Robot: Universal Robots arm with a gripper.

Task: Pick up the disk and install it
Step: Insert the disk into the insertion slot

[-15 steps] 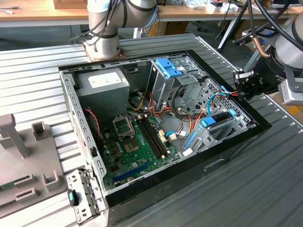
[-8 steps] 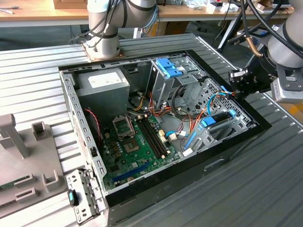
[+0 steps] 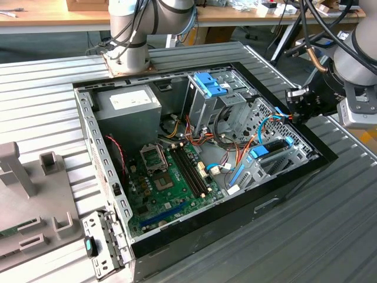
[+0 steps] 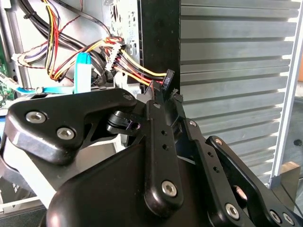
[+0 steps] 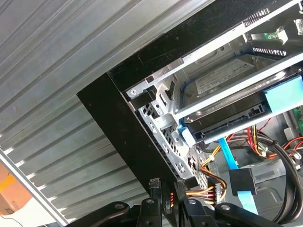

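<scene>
A ribbed metal table (image 3: 330, 236) carries an open computer case (image 3: 206, 236). The disk (image 3: 274, 149), dark between blue rails, sits in the drive cage at the case's corner toward the exterior view's right. Just beside that corner, the gripper (image 3: 293, 109) has its fingers drawn narrow. In the second wrist view they appear to stand part open around a black plug (image 4: 168, 78) on yellow, red and black wires (image 4: 137, 66).
</scene>
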